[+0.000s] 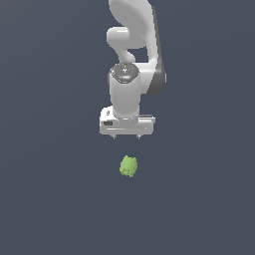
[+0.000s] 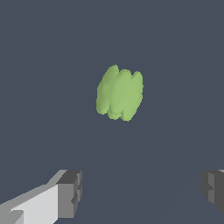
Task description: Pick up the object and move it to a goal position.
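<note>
The object (image 1: 129,166) is a small lumpy light-green blob lying on the dark grey floor, a little nearer the camera than the arm in the exterior view. My white gripper (image 1: 127,136) hangs above and behind it, pointing down, with its two short fingertips spread wide. In the wrist view the object (image 2: 119,93) sits ahead of the gripper (image 2: 142,190), apart from both fingers, and nothing lies between them. One grey pad (image 2: 71,192) and the other (image 2: 213,188) stand far apart.
The white arm (image 1: 133,55) rises behind the gripper. A plain dark grey surface (image 1: 50,199) stretches all around. No goal marker shows.
</note>
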`<state>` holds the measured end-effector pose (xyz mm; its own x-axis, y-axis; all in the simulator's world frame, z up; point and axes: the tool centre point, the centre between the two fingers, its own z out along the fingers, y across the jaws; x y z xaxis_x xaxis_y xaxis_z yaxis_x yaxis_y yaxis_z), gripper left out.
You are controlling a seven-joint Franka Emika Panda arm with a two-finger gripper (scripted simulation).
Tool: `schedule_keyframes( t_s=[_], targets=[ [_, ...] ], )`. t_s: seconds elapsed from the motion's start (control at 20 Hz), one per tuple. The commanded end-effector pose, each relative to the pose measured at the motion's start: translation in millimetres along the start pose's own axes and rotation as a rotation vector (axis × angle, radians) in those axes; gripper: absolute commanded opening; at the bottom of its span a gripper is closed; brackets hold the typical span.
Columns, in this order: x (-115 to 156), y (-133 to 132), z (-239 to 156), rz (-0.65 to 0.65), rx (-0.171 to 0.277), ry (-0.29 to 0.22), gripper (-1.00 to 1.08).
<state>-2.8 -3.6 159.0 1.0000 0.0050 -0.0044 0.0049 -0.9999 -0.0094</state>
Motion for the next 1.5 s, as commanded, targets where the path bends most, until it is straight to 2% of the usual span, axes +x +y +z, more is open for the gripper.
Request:
schedule_keyframes(
  t_s=[0.0,0.45,0.8,1.45],
  targets=[
    [0,0,0,0.000,0.000,0.000,1.00],
    [9,-6,-11,-0.029,-0.010,0.026,1.00],
    [11,-6,-9,-0.020,-0.010,0.025,1.00],
    [51,-7,32,0.152,-0.007,0.014,1.00]
  ],
)
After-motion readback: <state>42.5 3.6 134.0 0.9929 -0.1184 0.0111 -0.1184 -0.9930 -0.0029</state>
